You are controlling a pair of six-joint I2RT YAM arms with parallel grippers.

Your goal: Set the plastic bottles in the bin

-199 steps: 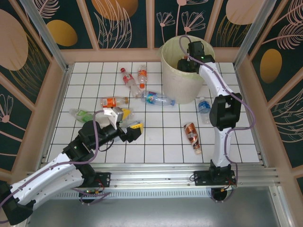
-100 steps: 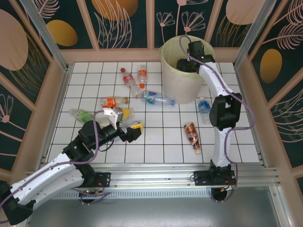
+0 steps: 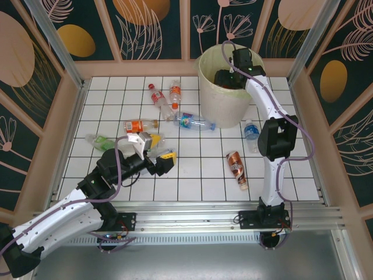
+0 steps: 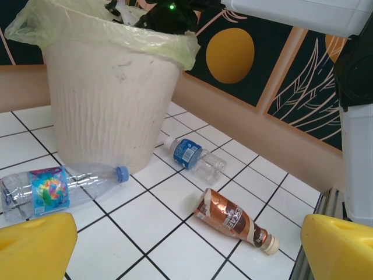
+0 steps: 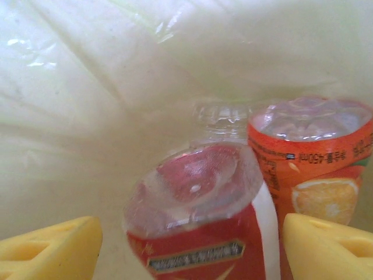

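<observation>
the right gripper [image 3: 224,79] hangs inside the bin [image 3: 217,108], released and holding nothing. a red-label bottle [image 5: 198,221] lies between its fingers and an orange-label bottle [image 5: 309,169] beside it, both on the crinkled liner [image 5: 116,87]. the left gripper [image 4: 186,251], spread and empty, sits well left of the bin. a clear blue-capped bottle [image 4: 46,189] lies just beside the bin's ribbed cream wall. a dented blue-label bottle [image 4: 192,156] lies at the bin's front right and a glossy brown bottle [image 4: 233,217] in front of the bin on the white tiled tabletop [image 4: 157,216].

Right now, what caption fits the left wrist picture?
Rainbow-label bottle, blue-label bottle and brown bottle lie near the bin, framed by the open left gripper.
</observation>
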